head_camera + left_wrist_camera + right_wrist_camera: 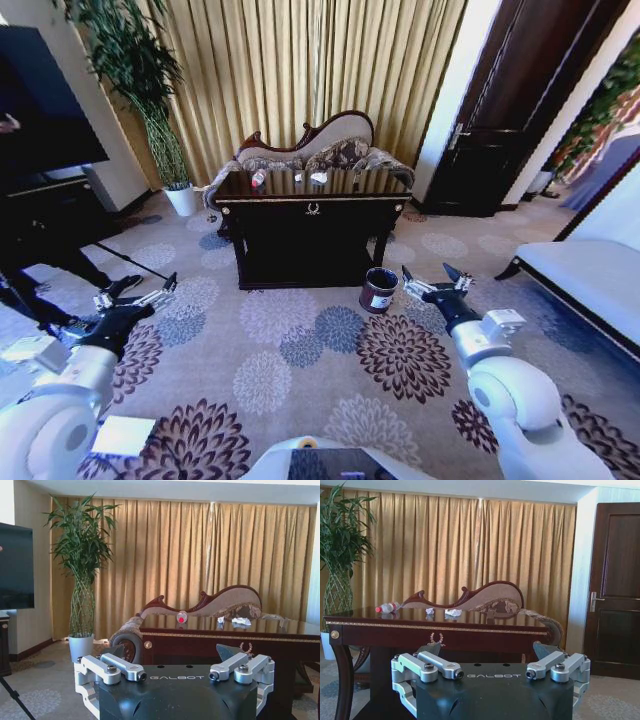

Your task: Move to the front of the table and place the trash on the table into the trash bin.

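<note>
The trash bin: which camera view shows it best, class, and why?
The head view: the trash bin stands in full on the carpet by the table's front right corner, label facing us. In both wrist views, that floor spot lies behind the gripper bodies.

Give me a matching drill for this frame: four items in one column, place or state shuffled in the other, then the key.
Items
1. bottle
2. paper scraps
3. trash bin
4. right gripper

Places or states
A. on the carpet by the table's right front corner
B. open, held above the carpet short of the table
C. lying on its side at the left of the tabletop
D. crumpled, white, near the tabletop's middle

Pairs: 1-C, 2-D, 3-A, 4-B
</note>
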Robot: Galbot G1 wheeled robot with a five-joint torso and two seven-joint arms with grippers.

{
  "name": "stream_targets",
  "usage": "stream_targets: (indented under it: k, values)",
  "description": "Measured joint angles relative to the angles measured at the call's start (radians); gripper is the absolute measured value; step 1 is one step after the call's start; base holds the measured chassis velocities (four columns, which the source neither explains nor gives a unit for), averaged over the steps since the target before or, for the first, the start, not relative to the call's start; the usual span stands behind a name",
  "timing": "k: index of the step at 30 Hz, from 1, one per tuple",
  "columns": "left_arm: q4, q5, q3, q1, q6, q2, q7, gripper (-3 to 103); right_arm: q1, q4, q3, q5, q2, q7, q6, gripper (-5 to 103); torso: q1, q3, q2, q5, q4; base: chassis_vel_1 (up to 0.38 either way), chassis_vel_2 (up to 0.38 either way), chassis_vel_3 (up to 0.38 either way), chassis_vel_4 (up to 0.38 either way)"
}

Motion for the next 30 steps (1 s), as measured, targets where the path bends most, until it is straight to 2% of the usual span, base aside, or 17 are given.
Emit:
stream_targets:
  k: [8, 30]
  values:
    - [0.000, 0.009, 0.029, -0.006, 0.002, -0.001, 0.001, 100, -0.004, 0.005, 0.017, 0.010, 0.001, 0.005, 0.000, 100, 0.000, 0.000, 0.000, 0.0000, 0.0000, 0.000, 0.000, 0.000, 0.000]
    - [0.000, 0.007, 0.025, 0.000, 0.003, -0.006, 0.001, 100, 0.014, 0.004, 0.002, 0.018, -0.009, 0.006, 0.001, 100, 0.000, 0.000, 0.000, 0.0000, 0.0000, 0.000, 0.000, 0.000, 0.000]
